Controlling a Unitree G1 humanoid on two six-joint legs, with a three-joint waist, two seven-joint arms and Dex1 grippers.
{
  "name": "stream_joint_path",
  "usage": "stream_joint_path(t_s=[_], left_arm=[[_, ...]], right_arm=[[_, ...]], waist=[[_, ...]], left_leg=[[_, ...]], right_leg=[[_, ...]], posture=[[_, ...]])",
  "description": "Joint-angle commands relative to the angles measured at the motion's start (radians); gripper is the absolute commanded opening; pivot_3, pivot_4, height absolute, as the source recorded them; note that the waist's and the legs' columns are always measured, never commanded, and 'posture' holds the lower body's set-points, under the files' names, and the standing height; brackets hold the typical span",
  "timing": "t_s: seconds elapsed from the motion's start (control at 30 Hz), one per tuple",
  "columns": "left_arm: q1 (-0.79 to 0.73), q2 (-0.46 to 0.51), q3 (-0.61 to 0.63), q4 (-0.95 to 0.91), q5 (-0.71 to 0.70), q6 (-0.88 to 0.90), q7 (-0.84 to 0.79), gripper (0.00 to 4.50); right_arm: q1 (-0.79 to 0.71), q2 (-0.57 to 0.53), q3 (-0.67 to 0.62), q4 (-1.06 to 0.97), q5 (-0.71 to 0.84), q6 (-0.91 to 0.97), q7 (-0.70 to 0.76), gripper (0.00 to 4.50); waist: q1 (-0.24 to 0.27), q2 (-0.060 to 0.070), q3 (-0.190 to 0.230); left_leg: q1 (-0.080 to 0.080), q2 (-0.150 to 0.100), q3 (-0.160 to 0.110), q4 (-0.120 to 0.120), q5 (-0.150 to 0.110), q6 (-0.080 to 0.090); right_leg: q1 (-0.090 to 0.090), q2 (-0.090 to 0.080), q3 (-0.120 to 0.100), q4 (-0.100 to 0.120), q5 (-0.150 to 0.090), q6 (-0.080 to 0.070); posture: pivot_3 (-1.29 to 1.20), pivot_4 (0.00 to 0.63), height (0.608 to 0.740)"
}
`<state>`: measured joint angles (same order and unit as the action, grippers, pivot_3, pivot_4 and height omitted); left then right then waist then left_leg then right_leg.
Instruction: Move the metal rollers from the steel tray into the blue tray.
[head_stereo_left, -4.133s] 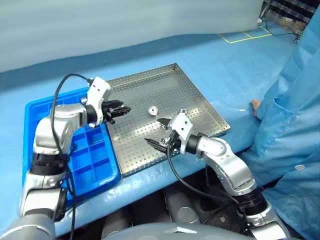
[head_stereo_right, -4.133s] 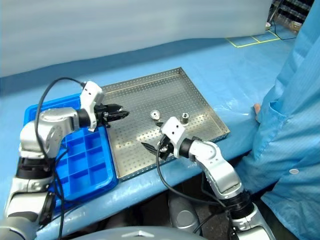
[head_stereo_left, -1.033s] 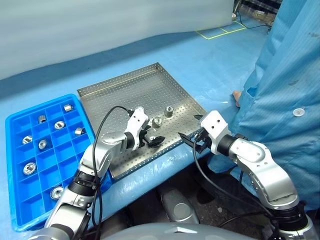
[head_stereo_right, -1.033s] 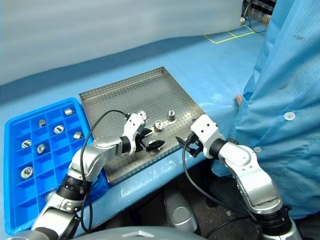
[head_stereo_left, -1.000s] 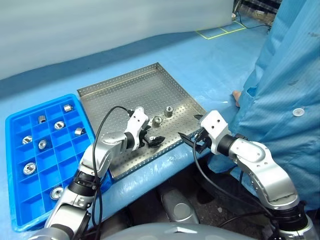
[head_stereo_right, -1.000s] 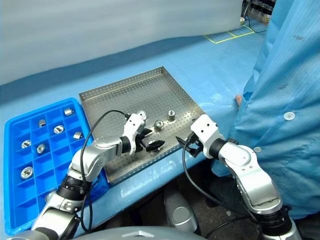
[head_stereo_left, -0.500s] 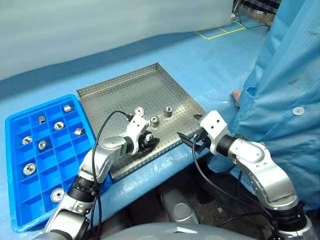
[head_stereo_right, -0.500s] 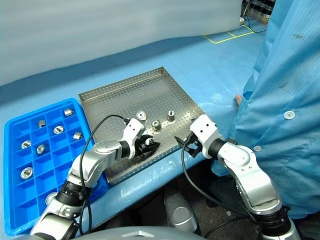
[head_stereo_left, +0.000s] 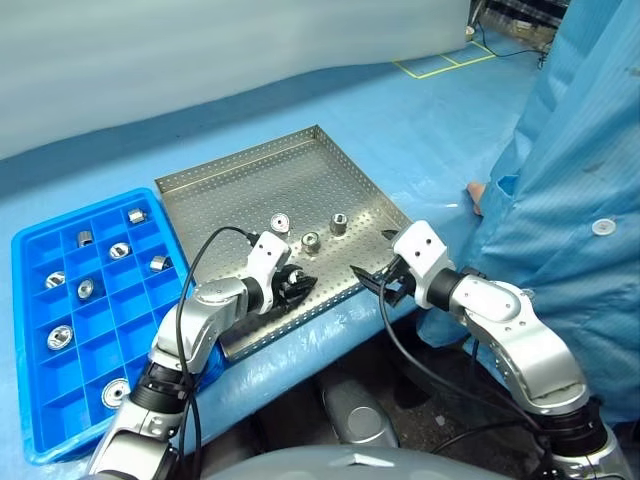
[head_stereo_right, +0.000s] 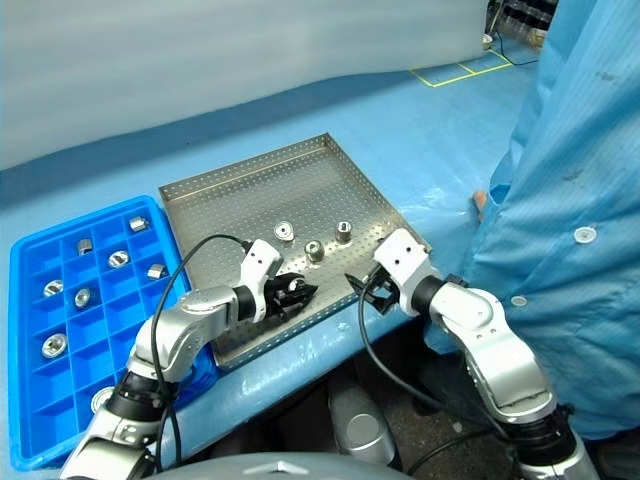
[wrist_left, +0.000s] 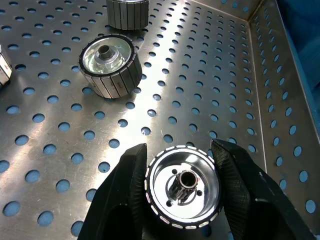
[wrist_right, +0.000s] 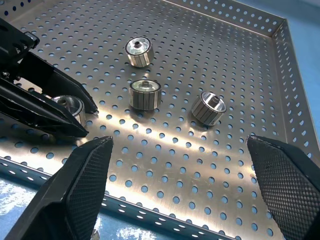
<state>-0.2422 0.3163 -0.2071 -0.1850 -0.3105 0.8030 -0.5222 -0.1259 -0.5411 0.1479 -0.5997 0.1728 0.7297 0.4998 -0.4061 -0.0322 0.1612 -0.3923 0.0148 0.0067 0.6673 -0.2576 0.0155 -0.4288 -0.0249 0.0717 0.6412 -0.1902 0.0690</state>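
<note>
Four metal rollers (wrist_right: 145, 94) are left in the steel tray (head_stereo_left: 230, 190), while several are already placed in the blue tray (head_stereo_left: 30, 240). One roller (wrist_left: 182, 186) is pinched by the left hand (head_stereo_left: 297, 284) near the front rim. The right hand (head_stereo_right: 362, 285) is spread wide, holding nothing.

Four shiny rollers (wrist_right: 145, 93) on steel tray (head_stereo_left: 240, 185)

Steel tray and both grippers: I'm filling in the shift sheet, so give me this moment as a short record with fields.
left gripper: shut on a roller, low over the steel tray
right gripper: open, holding nothing, at the tray's near edge
loose rollers on steel tray: three
blue tray: several rollers in its compartments
person: blue coat at the table's right
</note>
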Motion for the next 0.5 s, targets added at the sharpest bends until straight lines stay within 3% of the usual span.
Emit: stream_joint_path(t_s=[0.03, 0.17, 0.23, 0.37, 0.5], left_arm=[[0.02, -0.01, 0.071, -0.063, -0.047, -0.014, -0.001, 1.77], [0.041, -0.109, 0.282, -0.189, -0.312, -0.019, -0.023, 1.77], [0.057, -0.105, 0.336, -0.257, -0.361, -0.003, -0.002, 1.77], [0.123, -0.031, 0.361, -0.339, -0.34, 0.013, 0.045, 1.77], [0.249, 0.147, 0.371, -0.485, -0.211, 0.033, 0.117, 1.77]], right_arm=[[-0.02, 0.002, -0.005, -0.01, 0.001, -0.022, 0.004, 4.5], [-0.04, 0.034, -0.01, -0.001, 0.049, -0.033, 0.03, 4.5], [-0.056, 0.071, -0.029, 0.004, 0.11, -0.036, 0.058, 4.5], [-0.092, 0.079, 0.004, 0.045, 0.105, -0.062, 0.082, 4.5], [-0.123, 0.092, 0.031, 0.08, 0.127, -0.081, 0.118, 4.5]], waist=[[0.0, 0.0, 0.0], [0.01, -0.001, 0.001], [0.016, -0.001, 0.001], [0.035, 0.0, 0.001], [0.065, -0.001, 0.002]], left_leg=[[0.0, 0.0, 0.0, 0.0, 0.0, 0.0], [-0.001, 0.002, 0.0, -0.001, 0.0, 0.0], [-0.002, 0.005, 0.0, -0.001, 0.0, 0.0], [0.0, 0.005, 0.0, -0.002, 0.0, 0.0], [0.0, 0.005, 0.0, -0.002, 0.0, 0.0]], right_leg=[[0.0, 0.0, 0.0, 0.0, 0.0, 0.0], [-0.002, 0.0, 0.0, 0.0, 0.0, 0.0], [-0.002, 0.0, 0.0, 0.0, 0.0, 0.001], [0.0, 0.0, 0.0, -0.001, 0.0, 0.001], [-0.001, 0.001, -0.001, 0.0, 0.0, -0.001]], posture=[[-0.4, 0.15, 0.74], [-0.37, 0.15, 0.74], [-0.33, 0.15, 0.74], [-0.27, 0.15, 0.74], [-0.21, 0.15, 0.74]])
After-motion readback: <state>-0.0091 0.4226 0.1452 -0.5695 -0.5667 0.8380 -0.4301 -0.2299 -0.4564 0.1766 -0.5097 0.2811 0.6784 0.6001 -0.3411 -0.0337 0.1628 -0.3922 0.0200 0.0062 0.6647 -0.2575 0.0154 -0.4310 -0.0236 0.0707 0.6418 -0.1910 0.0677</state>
